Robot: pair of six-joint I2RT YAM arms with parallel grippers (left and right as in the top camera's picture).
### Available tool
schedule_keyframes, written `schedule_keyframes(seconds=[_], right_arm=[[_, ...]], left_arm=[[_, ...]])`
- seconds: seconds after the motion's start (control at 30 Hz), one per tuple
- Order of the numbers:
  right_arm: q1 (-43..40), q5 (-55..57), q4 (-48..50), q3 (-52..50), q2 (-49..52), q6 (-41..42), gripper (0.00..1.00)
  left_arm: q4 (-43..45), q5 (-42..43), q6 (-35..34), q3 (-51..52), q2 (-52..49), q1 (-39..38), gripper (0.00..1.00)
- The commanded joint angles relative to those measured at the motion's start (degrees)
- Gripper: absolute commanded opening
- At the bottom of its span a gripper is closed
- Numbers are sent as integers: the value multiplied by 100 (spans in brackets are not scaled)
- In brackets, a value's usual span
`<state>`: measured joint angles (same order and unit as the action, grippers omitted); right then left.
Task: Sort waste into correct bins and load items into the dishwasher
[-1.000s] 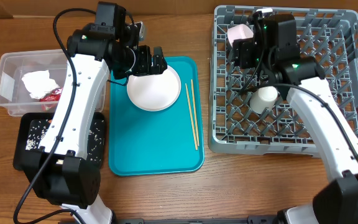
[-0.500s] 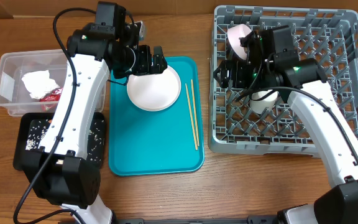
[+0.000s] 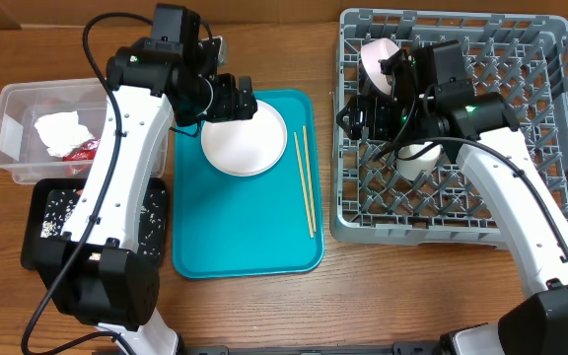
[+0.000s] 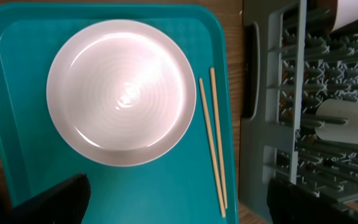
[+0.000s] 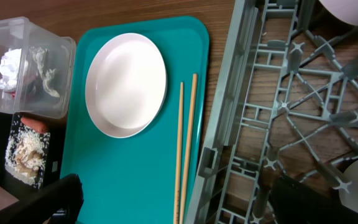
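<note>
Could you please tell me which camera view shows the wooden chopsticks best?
The left wrist view: the chopsticks appear whole there, both sticks distinct on the teal tray beside the plate. The right wrist view shows them slightly larger but cut off at the bottom; overhead they are just thin lines.

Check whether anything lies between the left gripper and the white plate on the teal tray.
Nothing visible does. The left gripper hangs open above the plate, whose top is bare. The chopsticks lie beside it on the tray, apart from it.
</note>
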<state>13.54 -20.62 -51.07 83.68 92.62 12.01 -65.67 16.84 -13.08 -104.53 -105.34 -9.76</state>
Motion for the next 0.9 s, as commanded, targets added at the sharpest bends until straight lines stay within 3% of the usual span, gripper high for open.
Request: schedule_keyframes(seconds=[0.0,0.13,0.23,0.37,0.57,0.87], right_arm=[[22,-46,17,68,-101,24,100],[22,-46,17,68,-101,24,100],[22,-46,17,68,-101,24,100],[22,-46,17,68,-101,24,100],[22,-46,17,68,-98,24,100],[22,-46,17,68,-98,24,100]], left_arm=[[-168,-201,107,144,153,0,93],[-387,-855,59,216,151,2,100],[-638,-1432,-243,216,151,52,92],[-557,-1429,-455,337,151,83,88],[17,-1429,-809,1062,151,74,87],[1200,-1429,-1294,2253,151,81,73]])
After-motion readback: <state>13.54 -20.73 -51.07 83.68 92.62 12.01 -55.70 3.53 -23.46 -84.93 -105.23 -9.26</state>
